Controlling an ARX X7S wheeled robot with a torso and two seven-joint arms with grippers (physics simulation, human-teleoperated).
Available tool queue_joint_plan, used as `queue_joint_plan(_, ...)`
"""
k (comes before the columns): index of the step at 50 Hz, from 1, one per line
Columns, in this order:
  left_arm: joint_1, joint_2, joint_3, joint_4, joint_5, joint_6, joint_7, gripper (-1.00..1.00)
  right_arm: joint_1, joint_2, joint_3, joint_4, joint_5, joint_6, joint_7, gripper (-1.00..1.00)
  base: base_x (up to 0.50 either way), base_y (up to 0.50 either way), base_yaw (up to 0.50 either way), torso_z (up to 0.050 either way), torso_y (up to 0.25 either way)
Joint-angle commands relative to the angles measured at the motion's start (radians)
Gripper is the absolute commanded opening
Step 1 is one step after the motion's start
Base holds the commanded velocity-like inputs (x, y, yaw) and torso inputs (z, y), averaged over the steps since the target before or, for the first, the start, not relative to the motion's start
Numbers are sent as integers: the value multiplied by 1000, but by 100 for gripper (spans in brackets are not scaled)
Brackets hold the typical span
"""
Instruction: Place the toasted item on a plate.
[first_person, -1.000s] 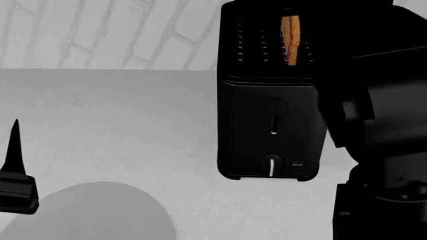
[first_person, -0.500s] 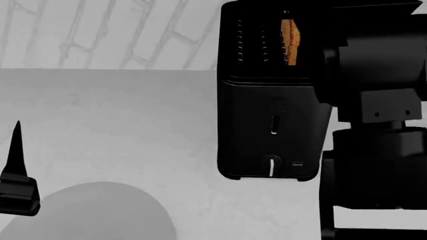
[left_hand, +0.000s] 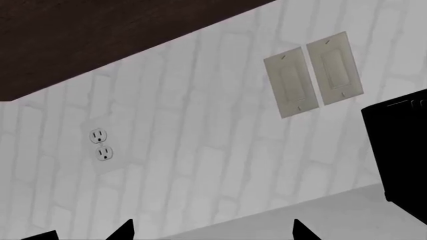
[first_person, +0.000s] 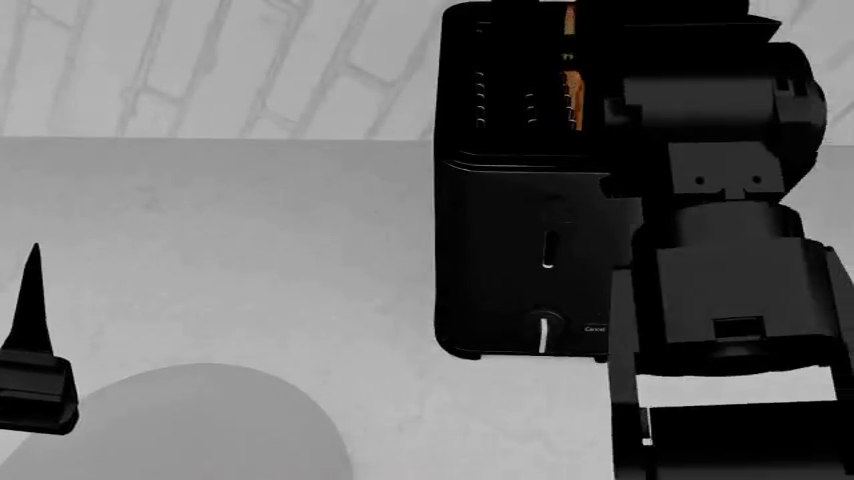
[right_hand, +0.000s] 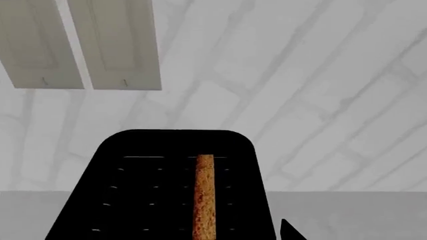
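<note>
head view: toast (first_person: 574, 95) in toaster (first_person: 527, 250)

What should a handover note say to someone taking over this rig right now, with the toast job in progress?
Left tool: idle at the counter's near left edge beside the plate, holding nothing; whether it is open or shut cannot be told.
Right tool: its arm is over the toaster, hiding the tool from the head view; the right wrist view shows only one fingertip, so its state is unclear.
Toast: upright in the toaster's slot, not gripped.
Done: right arm brought in over the toaster.
Left: grip the toast, lift it out, set it on the plate.
</note>
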Motion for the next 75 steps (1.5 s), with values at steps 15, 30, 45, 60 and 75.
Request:
queue_joint_plan(15,11,-2,3,-7,-6,11,-7,100,20,-40,36,196,-71,-120,-29,100,0,0,0,0,0)
queue_joint_plan(30,16,-7,-3,7,-13,-1,-9,100,-1,-50,89,196,-129,-135,-35,100,0,0,0,0,0)
queue_joint_plan(45,29,-12,-6,16,-15,-3,-15,100,-32,-54,143,197,-186,-154,-26,100,0,0,0,0,0)
queue_joint_plan(60,20,-15,2,11,-15,-5,-19,100,-32,-52,147,197,-222,-133,-30,-100,1,0,0,0,0)
queue_joint_plan(75,3,-17,-2,25,-26,-26,-19,100,33,-49,141,196,-228,-114,-39,-100,0,0,0,0,0)
